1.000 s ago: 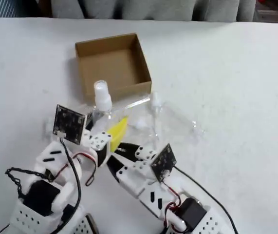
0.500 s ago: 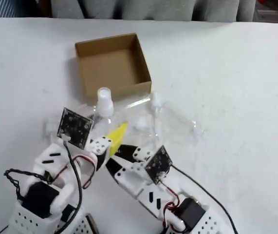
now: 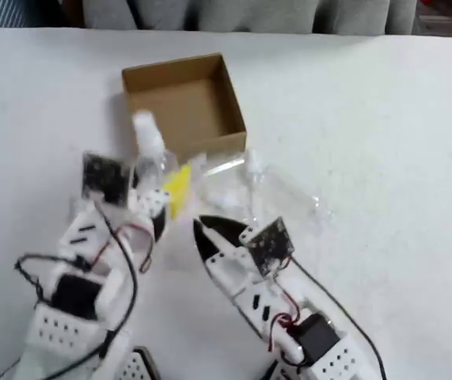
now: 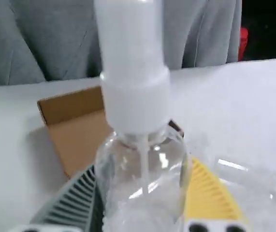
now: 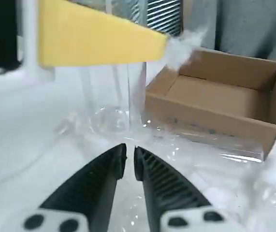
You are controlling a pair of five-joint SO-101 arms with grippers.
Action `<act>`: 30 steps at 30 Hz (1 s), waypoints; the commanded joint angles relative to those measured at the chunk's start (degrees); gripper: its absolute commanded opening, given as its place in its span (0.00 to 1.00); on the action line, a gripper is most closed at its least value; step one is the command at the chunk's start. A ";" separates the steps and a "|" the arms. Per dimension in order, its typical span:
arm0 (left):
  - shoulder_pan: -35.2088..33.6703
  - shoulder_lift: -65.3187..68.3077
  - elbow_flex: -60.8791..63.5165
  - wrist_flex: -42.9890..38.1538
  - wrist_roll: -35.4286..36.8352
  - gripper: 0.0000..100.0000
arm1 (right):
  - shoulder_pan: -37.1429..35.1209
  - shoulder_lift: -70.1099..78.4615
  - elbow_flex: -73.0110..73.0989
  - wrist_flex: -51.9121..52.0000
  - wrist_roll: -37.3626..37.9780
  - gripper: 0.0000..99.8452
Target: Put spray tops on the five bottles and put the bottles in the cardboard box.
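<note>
**Bottles, spray tops and box: condition as found**

Cardboard box (image 3: 184, 99): brown, square and shallow. It sits upright on the desk with its top open.

Capped bottle (image 4: 142, 169): clear plastic with rounded shoulders. A white spray top (image 4: 133, 72) is seated on the neck, and its dip tube shows inside. The bottle stands roughly upright between the jaws of the left gripper (image 4: 142, 195), just in front of the box's near wall.

Remaining bottles (image 3: 277, 190): clear, clustered on the desk near the same wall. Their outlines merge, so the count cannot be told. A second white spray top (image 3: 251, 164) rises among them; whether it is seated on a bottle cannot be told.
</note>
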 commanded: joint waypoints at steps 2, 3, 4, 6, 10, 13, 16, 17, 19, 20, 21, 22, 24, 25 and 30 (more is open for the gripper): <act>-3.38 18.86 -12.92 -10.81 1.58 0.02 | 6.11 -0.22 0.62 0.22 0.70 0.02; -3.74 22.29 -14.68 -13.45 1.67 0.02 | 7.25 -0.22 0.62 0.57 0.62 0.02; -4.00 25.63 -16.35 -16.35 1.67 0.02 | 7.96 -0.22 0.62 1.27 0.62 0.02; -4.26 32.04 -19.25 -21.80 1.67 0.02 | 8.57 -0.22 0.62 2.68 0.62 0.02; -4.44 44.62 -25.14 -28.92 1.67 0.02 | 8.92 -0.22 0.62 4.70 0.53 0.02; -6.20 54.37 -31.12 -32.18 1.67 0.02 | 8.84 -0.22 0.62 4.88 0.53 0.02; -8.48 64.75 -38.07 -35.08 1.67 0.02 | 8.57 -0.22 0.62 4.97 0.53 0.02; -9.19 68.09 -40.44 -35.69 1.67 0.02 | 8.57 -0.22 0.62 4.97 0.53 0.02; -10.42 74.15 -44.92 -36.57 1.67 0.02 | 8.57 -0.22 0.62 4.97 0.53 0.02; -10.95 77.05 -47.12 -36.84 1.67 0.02 | 8.57 -0.22 0.62 4.97 0.53 0.02; -11.30 79.96 -49.32 -37.19 1.67 0.02 | 8.57 -0.22 0.62 4.97 0.53 0.02; -11.74 82.68 -51.34 -37.63 1.67 0.02 | 8.57 -0.22 0.62 4.97 0.53 0.02; -12.26 87.69 -55.30 -38.59 1.67 0.02 | 8.48 -0.22 0.62 4.97 0.53 0.02; -12.62 90.07 -57.23 -39.30 1.67 0.02 | 8.48 -0.22 0.62 4.88 0.62 0.02; -13.93 101.14 -65.85 -44.22 1.67 0.02 | 8.48 -0.22 0.62 4.79 0.62 0.02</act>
